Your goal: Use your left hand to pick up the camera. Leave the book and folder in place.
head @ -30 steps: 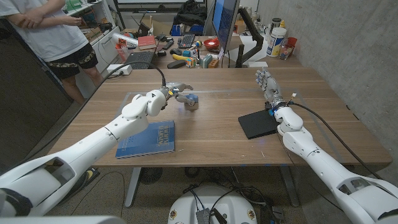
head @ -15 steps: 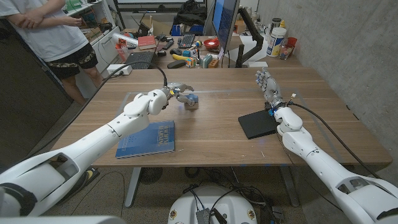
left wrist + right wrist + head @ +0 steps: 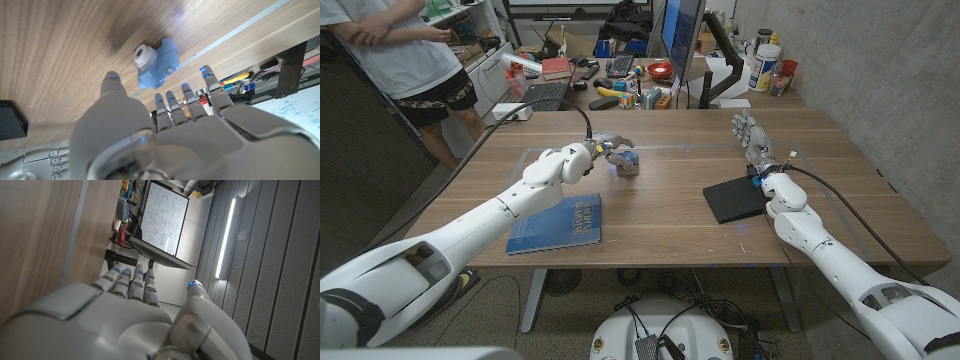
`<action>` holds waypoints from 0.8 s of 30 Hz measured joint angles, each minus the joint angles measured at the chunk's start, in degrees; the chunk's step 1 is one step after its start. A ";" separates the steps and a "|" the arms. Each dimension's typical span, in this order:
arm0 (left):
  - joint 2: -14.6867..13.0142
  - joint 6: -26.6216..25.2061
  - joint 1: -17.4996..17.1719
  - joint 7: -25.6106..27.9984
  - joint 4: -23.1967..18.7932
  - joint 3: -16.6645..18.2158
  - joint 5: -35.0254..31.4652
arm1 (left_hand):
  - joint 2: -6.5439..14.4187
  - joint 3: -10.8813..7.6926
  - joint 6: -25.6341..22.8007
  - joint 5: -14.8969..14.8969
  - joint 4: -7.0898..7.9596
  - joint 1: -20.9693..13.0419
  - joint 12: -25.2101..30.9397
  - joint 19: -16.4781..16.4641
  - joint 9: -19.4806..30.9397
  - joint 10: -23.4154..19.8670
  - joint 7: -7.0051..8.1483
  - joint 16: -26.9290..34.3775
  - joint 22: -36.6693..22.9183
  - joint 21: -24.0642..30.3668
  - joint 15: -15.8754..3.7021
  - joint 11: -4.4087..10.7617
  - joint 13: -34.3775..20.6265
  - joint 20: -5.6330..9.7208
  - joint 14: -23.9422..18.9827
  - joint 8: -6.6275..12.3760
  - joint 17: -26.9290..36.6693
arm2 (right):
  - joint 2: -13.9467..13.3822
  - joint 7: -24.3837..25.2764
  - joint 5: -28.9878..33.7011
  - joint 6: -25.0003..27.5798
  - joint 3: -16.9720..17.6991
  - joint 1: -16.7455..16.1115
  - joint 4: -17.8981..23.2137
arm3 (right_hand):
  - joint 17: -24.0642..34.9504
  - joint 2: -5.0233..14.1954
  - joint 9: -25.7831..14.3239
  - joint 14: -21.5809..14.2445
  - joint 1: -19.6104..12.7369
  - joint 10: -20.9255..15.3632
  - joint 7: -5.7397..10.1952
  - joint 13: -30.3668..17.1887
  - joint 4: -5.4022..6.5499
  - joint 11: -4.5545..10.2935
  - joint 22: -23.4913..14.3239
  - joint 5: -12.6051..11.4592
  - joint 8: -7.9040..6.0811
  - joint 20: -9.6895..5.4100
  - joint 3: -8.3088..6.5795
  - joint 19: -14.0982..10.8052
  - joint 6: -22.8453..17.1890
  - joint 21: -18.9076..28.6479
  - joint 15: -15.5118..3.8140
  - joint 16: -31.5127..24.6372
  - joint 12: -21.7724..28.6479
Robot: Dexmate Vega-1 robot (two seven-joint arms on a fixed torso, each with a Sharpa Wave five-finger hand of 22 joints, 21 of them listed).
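In the head view the left hand (image 3: 603,150) covers the near-left side of the camera (image 3: 627,163), so whether any finger touches it cannot be told from there; the left wrist view is plainer: the small light-blue camera (image 3: 157,62) sits on the wood with its white lens showing, the fingers (image 3: 172,102) spread apart around it and a gap visible between their tips and its body; nothing is gripped. The camera stands on the bench (image 3: 670,205) left of the middle and toward the far edge, close to a pale strip that runs across the wood. The right hand (image 3: 753,138) stands upright near the far right of the bench, fingers extended and close together, holding nothing; the right wrist view shows the same fingers (image 3: 131,282) reaching past the bench edge toward a whiteboard (image 3: 162,220) and a ribbed grey ceiling, with the hand's palm side hidden. The blue book (image 3: 557,223) lies near the front edge on the left, partly crossed by the left forearm; the black folder (image 3: 733,199) lies right of the middle, its right end tucked under the right wrist; a dark corner of it also shows in the left wrist view. Bare wood lies open between camera, book and folder; a person (image 3: 405,50) stands beyond the far left corner, cut off at the frame's top.
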State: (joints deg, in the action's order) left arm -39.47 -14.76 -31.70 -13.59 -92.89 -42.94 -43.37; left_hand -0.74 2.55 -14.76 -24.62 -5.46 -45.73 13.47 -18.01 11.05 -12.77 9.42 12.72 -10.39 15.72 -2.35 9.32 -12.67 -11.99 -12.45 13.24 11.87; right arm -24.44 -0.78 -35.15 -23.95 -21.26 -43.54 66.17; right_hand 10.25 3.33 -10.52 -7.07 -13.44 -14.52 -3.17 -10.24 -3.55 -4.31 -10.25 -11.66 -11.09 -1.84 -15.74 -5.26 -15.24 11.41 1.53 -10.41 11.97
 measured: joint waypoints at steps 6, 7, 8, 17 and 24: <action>0.00 -0.04 0.00 -0.10 0.00 0.00 0.01 | 0.00 0.18 0.00 0.00 -0.18 0.00 0.00 -0.30 0.00 0.00 0.00 0.00 -0.01 0.00 0.00 0.00 0.00 -0.29 0.00 0.00 0.00 | 0.08 0.00 0.00 0.00 0.03 0.12 -0.27 | 0.00 0.00 0.00 0.00 0.00 0.00 0.00 0.00 0.00 0.00 0.00 0.00 0.00 0.00 0.00 0.00 0.00 0.00 0.00 0.00 0.00; 0.51 -0.05 0.69 -0.10 0.95 -0.74 0.03 | 0.00 0.23 0.00 0.00 -0.23 0.00 0.00 -0.29 0.00 0.00 0.00 0.00 -0.01 0.00 0.00 0.00 0.00 -0.29 0.00 0.00 0.00 | 0.08 -0.47 -0.24 -0.28 0.04 0.14 -0.30 | 0.00 0.00 0.00 0.00 0.00 0.00 0.00 0.00 0.00 0.00 0.00 0.00 0.00 0.00 0.00 0.00 0.00 0.00 0.00 0.00 0.00; 0.51 -0.05 0.69 -0.11 0.95 -0.74 0.08 | 0.00 0.23 0.00 0.00 -0.23 0.00 0.00 -0.30 0.00 0.00 0.00 0.00 -0.01 0.00 0.12 0.00 0.00 -0.29 -0.11 0.00 0.00 | 0.09 -0.47 -0.24 -0.28 0.04 0.17 -0.37 | 0.00 0.00 0.00 0.00 0.00 0.00 0.00 0.00 0.00 0.00 0.00 -0.07 0.00 0.00 0.00 0.00 0.00 0.00 0.00 0.00 0.00; 0.62 0.14 0.85 0.17 1.79 -1.07 0.66 | 0.00 0.23 0.00 0.00 -0.23 0.00 0.00 -0.29 0.00 -0.23 0.00 0.00 -0.01 0.00 0.30 0.20 0.01 -0.29 -0.30 0.00 -0.01 | 0.22 -0.56 -0.25 -0.36 0.05 0.41 -0.88 | 0.00 0.00 0.00 0.00 0.00 0.00 0.00 0.00 0.00 0.00 0.00 -0.23 0.00 0.00 0.00 0.00 0.00 0.00 0.00 0.00 0.00; 0.85 0.64 1.20 0.67 2.89 -1.37 1.06 | 0.19 0.23 -0.23 0.00 -0.23 -0.64 0.00 -0.50 0.00 -0.43 0.21 0.00 -0.01 -0.27 0.09 0.41 -0.26 -0.08 -0.52 0.00 -0.01 | 0.33 -0.62 -0.20 -0.42 -0.04 0.62 -1.30 | 0.00 0.00 0.00 0.00 0.00 0.00 0.00 0.00 0.00 0.00 0.00 -0.23 0.00 0.00 0.00 0.00 0.00 0.00 0.00 0.00 0.00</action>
State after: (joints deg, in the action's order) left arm -38.62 -14.12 -30.50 -12.91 -90.00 -44.31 -42.31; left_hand -0.55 2.78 -14.99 -24.62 -5.69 -46.38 13.47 -18.51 11.04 -13.20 9.63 12.72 -10.40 15.46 -2.27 9.73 -12.94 -12.07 -12.96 13.24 11.86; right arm -24.11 -1.40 -35.36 -24.36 -21.30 -42.92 64.88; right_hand 10.25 3.34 -10.52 -7.06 -13.44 -14.52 -3.17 -10.24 -3.55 -4.31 -10.26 -11.89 -11.09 -1.84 -15.74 -5.26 -15.24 11.41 1.53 -10.41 11.97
